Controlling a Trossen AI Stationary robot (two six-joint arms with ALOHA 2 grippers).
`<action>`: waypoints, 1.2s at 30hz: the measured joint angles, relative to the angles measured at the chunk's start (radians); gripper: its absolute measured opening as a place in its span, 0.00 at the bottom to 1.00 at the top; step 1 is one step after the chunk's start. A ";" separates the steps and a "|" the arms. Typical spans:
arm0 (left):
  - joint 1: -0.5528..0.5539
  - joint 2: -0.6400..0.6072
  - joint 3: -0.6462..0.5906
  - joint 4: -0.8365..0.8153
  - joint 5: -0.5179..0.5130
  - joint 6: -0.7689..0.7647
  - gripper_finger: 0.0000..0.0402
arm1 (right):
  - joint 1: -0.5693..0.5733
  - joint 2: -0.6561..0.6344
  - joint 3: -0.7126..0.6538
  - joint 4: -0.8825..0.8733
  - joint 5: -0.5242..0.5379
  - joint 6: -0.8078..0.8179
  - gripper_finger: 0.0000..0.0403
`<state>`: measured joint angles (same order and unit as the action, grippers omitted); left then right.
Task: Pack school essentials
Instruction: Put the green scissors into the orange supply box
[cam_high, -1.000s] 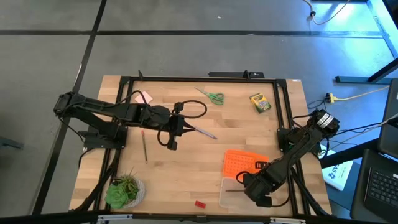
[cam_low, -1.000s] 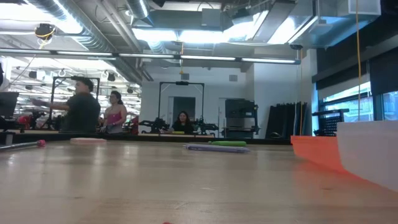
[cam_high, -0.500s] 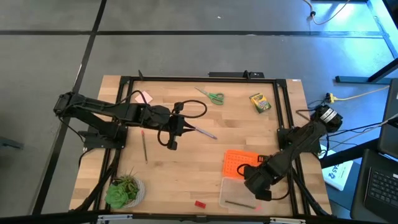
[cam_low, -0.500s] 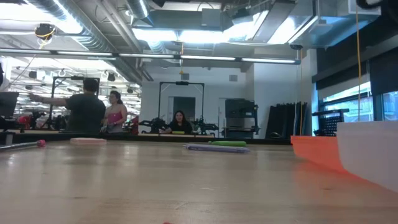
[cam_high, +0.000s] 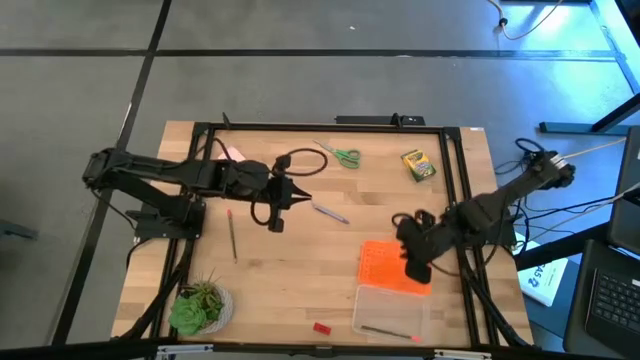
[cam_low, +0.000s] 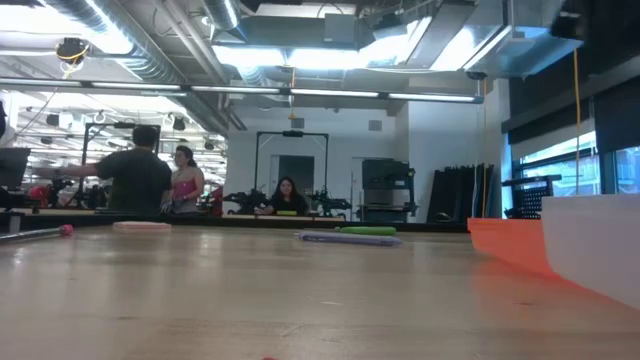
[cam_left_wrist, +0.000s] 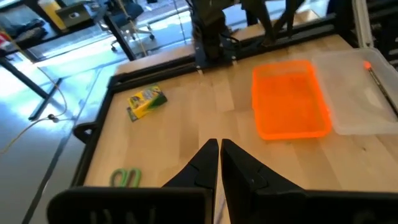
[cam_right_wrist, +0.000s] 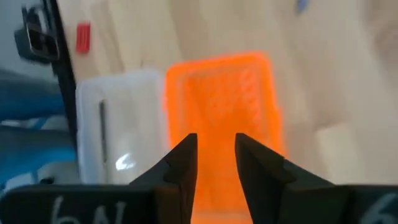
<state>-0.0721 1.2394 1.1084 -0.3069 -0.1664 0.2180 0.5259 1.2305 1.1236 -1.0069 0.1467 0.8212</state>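
The left gripper (cam_high: 300, 194), pinched shut and empty, hangs just beside the purple pen (cam_high: 329, 212), which lies slanted on the wooden table (cam_high: 290, 270), while the right gripper (cam_high: 412, 270), a little open and empty, hovers over the orange lid (cam_high: 380, 262), and people stand far behind.

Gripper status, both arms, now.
Left gripper: shut, holding nothing, above the wooden table near the purple pen.
Right gripper: open, empty, over the orange perforated lid beside the clear plastic box.
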 joint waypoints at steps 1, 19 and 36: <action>0.006 -0.007 0.000 0.002 0.000 0.000 0.03 | -0.023 -0.009 0.000 0.006 0.019 -0.036 0.27; 0.107 -0.023 0.180 -0.280 -0.078 0.017 0.03 | -0.459 -0.029 0.108 0.114 0.096 -0.504 0.27; 0.219 -0.023 0.256 -0.584 -0.040 -0.268 0.03 | -0.800 0.275 0.159 0.204 -0.177 -0.757 0.27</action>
<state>0.1468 1.2167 1.3643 -0.8907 -0.2063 -0.0498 -0.2746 1.5052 1.2823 -0.8030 -0.0308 0.0640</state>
